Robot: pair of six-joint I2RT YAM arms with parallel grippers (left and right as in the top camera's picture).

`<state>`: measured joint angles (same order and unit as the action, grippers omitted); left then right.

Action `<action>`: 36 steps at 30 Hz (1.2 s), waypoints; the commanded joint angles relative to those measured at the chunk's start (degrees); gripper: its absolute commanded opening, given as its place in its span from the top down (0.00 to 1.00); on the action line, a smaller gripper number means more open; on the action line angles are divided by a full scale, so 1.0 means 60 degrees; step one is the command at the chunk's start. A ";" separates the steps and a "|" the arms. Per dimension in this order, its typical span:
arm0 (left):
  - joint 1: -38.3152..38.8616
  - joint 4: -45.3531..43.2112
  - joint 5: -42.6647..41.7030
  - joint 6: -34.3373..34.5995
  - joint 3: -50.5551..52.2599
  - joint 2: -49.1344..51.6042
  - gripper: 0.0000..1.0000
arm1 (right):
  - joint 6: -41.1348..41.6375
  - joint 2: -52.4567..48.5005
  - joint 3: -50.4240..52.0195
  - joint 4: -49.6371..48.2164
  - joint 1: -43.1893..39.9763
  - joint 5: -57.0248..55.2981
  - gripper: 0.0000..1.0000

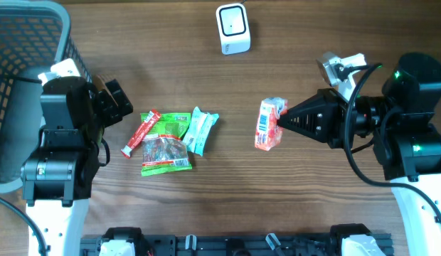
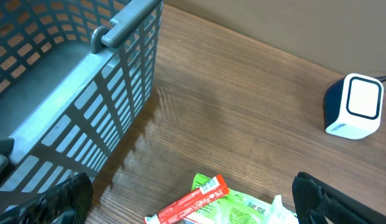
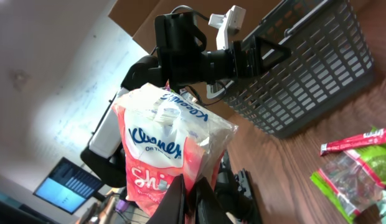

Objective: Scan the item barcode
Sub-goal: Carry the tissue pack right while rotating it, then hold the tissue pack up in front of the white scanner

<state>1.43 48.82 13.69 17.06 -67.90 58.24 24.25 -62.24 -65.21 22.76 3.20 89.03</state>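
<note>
A red and white Kleenex wipes pack (image 1: 269, 124) hangs above the table's middle right. My right gripper (image 1: 281, 122) is shut on its edge. In the right wrist view the pack (image 3: 171, 143) stands upright over the closed right gripper (image 3: 192, 186), which pinches its bottom edge. A white scanner (image 1: 232, 28) sits at the back centre, well apart from the pack, and shows at the right in the left wrist view (image 2: 355, 106). My left gripper (image 1: 114, 99) is open and empty at the left, next to the pile of packets; its fingers (image 2: 68, 196) spread wide.
A grey mesh basket (image 1: 35, 28) fills the far left corner (image 2: 87, 81). On the table lie a red stick packet (image 1: 140, 133), a green snack bag (image 1: 166, 146) and a light blue packet (image 1: 201, 130), bunched left of centre.
</note>
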 commanded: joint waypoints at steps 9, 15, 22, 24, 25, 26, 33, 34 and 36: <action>-0.0055 -0.0025 0.0087 -0.0047 -0.0131 0.0011 0.00 | -0.1049 -0.0816 0.1242 0.3588 0.0262 -1.0065 0.96; -0.0055 -0.0025 0.0084 -0.0047 -0.0131 0.0011 0.00 | -0.1217 -0.1949 0.1934 0.3428 0.0736 -1.1038 0.96; -0.0055 -0.0025 0.0087 -0.0047 -0.0131 0.0011 0.00 | -0.0725 -0.2583 0.1727 0.2991 0.1311 -1.2047 0.96; -0.0055 -0.0025 0.0087 -0.0047 -0.0131 0.0011 0.00 | -0.0765 -0.2586 0.1188 0.3242 0.1311 -1.2076 0.96; -0.0055 -0.0025 0.0084 -0.0047 -0.0131 0.0011 0.00 | -0.0776 -0.2586 0.0688 0.3552 0.1311 -1.2193 0.96; -0.0055 -0.0025 0.0087 -0.0047 -0.0131 0.0011 0.00 | -0.0769 -0.2586 0.0313 0.3818 0.1311 -1.2353 0.96; -0.0055 -0.0025 0.0084 -0.0047 -0.0131 0.0011 0.00 | -0.1045 -0.3734 -0.4921 0.7497 0.1315 -1.3653 0.96; -0.0055 -0.0025 0.0087 -0.0047 -0.0131 0.0011 0.00 | -0.1045 -0.4044 -0.5690 0.7890 0.1315 -1.3730 0.96; -0.0055 -0.0025 0.0087 -0.0047 -0.0131 0.0011 0.00 | -0.1045 -0.4761 -0.7329 0.8626 0.1359 -1.3945 0.96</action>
<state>1.43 48.82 13.69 17.06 -67.90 58.26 18.98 -84.33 -95.81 69.78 10.94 9.96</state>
